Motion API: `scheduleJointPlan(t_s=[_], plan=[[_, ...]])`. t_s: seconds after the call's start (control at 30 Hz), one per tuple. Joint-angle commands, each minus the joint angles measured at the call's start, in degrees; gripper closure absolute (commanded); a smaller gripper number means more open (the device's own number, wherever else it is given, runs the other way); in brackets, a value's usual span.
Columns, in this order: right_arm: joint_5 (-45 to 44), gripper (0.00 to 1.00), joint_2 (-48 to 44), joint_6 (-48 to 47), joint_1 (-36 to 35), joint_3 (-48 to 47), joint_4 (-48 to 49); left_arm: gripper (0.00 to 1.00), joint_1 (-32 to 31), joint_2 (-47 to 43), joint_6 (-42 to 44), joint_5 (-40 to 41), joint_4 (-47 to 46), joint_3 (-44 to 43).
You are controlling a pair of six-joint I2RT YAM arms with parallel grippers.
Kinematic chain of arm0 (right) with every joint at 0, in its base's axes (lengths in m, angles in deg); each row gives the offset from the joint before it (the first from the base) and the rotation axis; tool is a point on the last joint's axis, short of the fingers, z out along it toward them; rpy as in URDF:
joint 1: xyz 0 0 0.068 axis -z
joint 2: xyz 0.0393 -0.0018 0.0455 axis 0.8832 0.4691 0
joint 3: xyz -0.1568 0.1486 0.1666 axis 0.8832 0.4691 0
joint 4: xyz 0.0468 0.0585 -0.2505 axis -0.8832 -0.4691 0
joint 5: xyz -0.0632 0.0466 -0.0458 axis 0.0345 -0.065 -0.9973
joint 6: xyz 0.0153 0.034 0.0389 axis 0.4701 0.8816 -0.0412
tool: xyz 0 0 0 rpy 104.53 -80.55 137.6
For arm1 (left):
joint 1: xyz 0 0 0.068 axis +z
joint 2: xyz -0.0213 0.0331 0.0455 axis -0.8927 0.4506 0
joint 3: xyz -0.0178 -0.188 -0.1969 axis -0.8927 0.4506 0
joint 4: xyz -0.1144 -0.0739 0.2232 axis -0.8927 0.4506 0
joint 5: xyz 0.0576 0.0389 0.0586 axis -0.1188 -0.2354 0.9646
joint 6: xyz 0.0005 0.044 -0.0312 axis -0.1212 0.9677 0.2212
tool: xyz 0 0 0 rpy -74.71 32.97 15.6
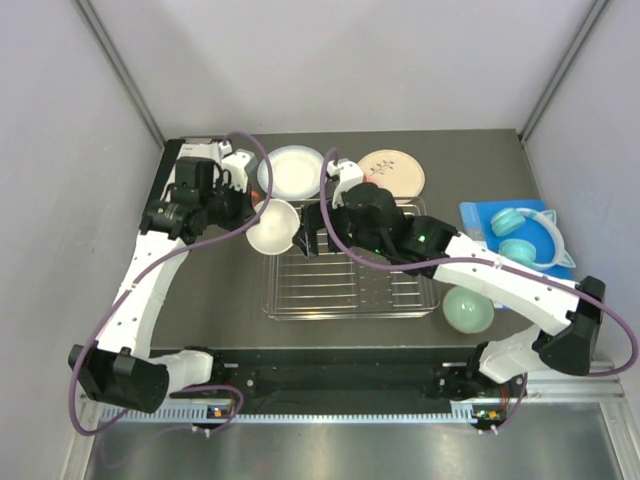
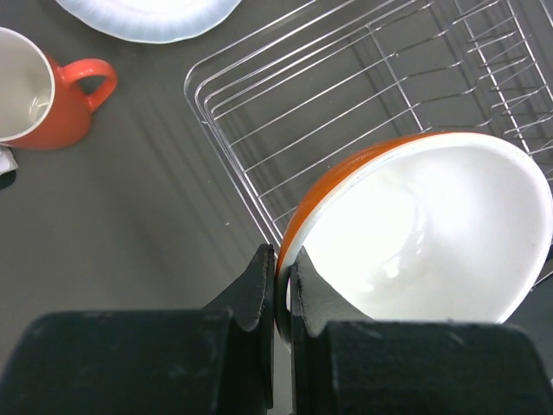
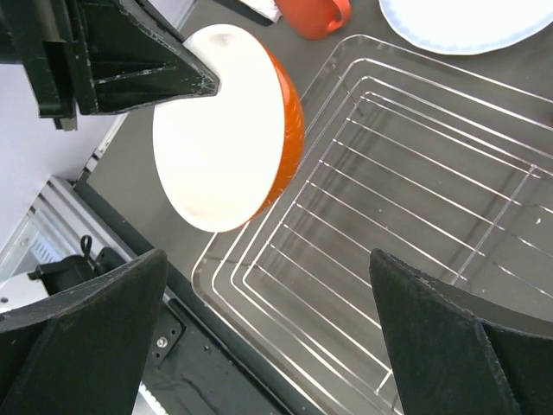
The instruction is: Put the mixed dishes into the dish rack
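My left gripper (image 2: 282,259) is shut on the rim of a white bowl (image 2: 423,233) with an orange outside, holding it tilted over the left corner of the silver wire dish rack (image 2: 194,86). From above, the bowl (image 1: 272,226) hangs at the rack's (image 1: 350,312) far-left corner, beside the left gripper (image 1: 250,210). My right gripper (image 3: 266,255) stands open over the rack (image 3: 415,173) with nothing between its fingers, and the bowl (image 3: 216,130) is ahead of it. An orange mug (image 2: 43,99) stands on the table left of the rack.
A blue-rimmed white plate (image 1: 292,170) and a beige plate (image 1: 392,172) lie behind the rack. A mint-green bowl (image 1: 467,309) sits off its near-right corner. Turquoise headphones (image 1: 525,235) rest on a booklet (image 1: 478,214) at the right.
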Motion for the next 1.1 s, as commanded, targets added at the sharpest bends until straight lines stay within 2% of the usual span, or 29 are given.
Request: scheduleJointPlan(t_s=[0.0, 0.23, 0.43, 0.53, 0.57, 0.63, 0.67, 0.73, 0.77, 0.83, 0.87, 0.9, 1.0, 1.07], plan=[[-1.01, 0.0, 1.35, 0.86, -0.94, -0.77, 6.76, 1.0, -0.66, 0.53, -3.15, -1.5, -4.18, -1.83], [-4.7, 0.02, 5.91, -0.1, -0.85, -1.2, 11.6, 1.0, -0.93, 0.27, -4.82, -5.36, -4.09, -1.74], [-6.19, 0.13, 11.81, -0.02, -0.85, -3.14, 12.04, 1.0, -0.93, -0.43, -6.75, -7.39, -3.48, -3.33], [-6.98, 0.23, 13.65, -0.11, -0.85, -3.76, 11.96, 1.0, -0.93, -0.87, -7.28, -8.01, -3.39, -3.41], [-7.59, 0.31, 13.92, -0.28, -0.85, -4.1, 11.87, 1.0, -0.93, -0.96, -7.19, -8.18, -3.3, -3.33], [-8.21, 0.4, 14.19, -0.46, -0.85, -4.37, 11.43, 1.0, -0.93, -1.22, -7.19, -8.44, -3.39, -3.15], [-8.74, 0.49, 14.01, -0.89, -0.77, -4.46, 11.52, 1.0, -0.93, -1.4, -7.19, -8.53, -3.39, -2.72], [-9.09, 0.59, 13.23, -1.25, -0.77, -4.46, 11.43, 1.0, -0.93, -1.75, -7.19, -8.36, -3.65, -2.01], [-9.62, 0.71, 13.05, -1.68, -0.77, -4.55, 10.99, 1.0, -0.93, -1.84, -7.1, -8.09, -3.83, -1.4], [-10.06, 0.81, 12.26, -1.95, -0.59, -4.72, 10.38, 1.0, -0.93, -2.1, -6.93, -7.92, -4.18, -0.78], [-10.32, 0.93, 12.17, -2.04, -0.5, -4.81, 10.03, 1.0, -0.93, -2.19, -6.93, -8.09, -4.09, -0.34], [-10.59, 0.99, 11.91, -2.13, -0.42, -4.9, 9.15, 1.0, -0.93, -2.19, -6.93, -8.09, -4.35, -0.08], [-12.17, 1.0, 12.51, -2.39, -0.33, -6.82, 5.3, 1.0, -1.01, -2.54, -6.67, -7.3, -4.71, 0.45], [-13.57, 1.0, 12.96, -3.09, -0.24, -7.97, 2.92, 0.93, -0.93, -2.72, -5.79, -5.73, -4.71, 0.98]])
